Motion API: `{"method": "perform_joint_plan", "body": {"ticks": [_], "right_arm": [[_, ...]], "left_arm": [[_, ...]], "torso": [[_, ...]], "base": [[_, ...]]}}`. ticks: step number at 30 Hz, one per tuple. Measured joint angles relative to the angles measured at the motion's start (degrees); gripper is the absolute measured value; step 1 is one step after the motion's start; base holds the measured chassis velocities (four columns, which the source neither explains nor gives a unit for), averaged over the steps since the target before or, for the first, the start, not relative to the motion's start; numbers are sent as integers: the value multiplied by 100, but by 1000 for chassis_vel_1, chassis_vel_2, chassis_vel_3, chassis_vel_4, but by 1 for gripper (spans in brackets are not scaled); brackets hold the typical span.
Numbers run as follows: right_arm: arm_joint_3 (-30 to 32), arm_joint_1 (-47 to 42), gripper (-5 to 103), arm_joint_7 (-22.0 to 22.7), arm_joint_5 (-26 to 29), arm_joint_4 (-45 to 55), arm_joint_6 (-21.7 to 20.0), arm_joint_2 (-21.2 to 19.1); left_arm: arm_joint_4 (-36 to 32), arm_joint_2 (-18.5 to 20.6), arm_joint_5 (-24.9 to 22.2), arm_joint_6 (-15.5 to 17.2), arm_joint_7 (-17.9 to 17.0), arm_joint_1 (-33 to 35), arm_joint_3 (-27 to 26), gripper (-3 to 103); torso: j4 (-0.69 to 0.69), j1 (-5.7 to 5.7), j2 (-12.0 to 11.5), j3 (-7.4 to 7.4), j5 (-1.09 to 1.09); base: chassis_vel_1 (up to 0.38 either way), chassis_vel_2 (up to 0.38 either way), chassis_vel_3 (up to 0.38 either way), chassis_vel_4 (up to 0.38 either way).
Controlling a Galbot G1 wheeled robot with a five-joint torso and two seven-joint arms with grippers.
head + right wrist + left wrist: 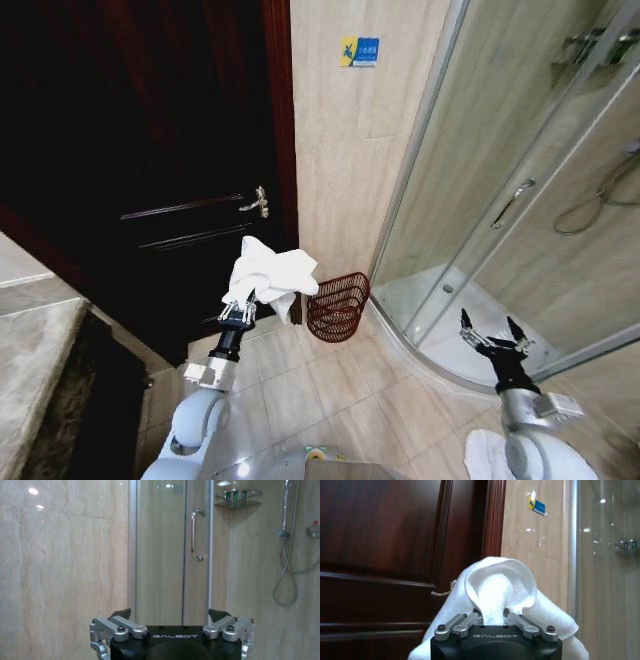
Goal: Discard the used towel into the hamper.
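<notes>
One white towel (268, 272) is bunched in the left pincer (240, 310); a second piece of white cloth (487, 452) lies on the floor by the robot's right arm; one reddish-brown wire hamper (338, 305) stands at the wall; two pincers in all, the left closed on the towel, the right pincer (494, 338) spread wide and holding nothing; one dark wooden door (150, 150) with one lever handle (258, 202); one blue-and-yellow sign (359, 51) on the tiled wall; one glass shower enclosure (500, 180) with one bar handle (512, 202) and one shower hose (287, 555); one corner shelf (238, 497) inside it.
</notes>
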Motion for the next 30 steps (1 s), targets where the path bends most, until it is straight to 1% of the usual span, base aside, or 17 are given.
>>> {"method": "perform_joint_plan", "body": {"ticks": [6,17,30], "right_arm": [[-31,21,100,-1,-64,32,-18,60],[-49,25,100,-9,-129,50,-21,127],[-71,14,100,-24,-226,87,-31,226]], "left_arm": [[22,22,151,14,0,-2,-26,16],[102,56,164,-23,-23,-2,-33,16],[201,106,123,-73,-29,-93,-11,16]], "torso": [[1,0,0,0,-1],[0,0,0,0,0],[0,0,0,0,0]], "base": [[-56,50,53,-60],[-96,15,16,-98],[-141,-24,-33,-146]]}}
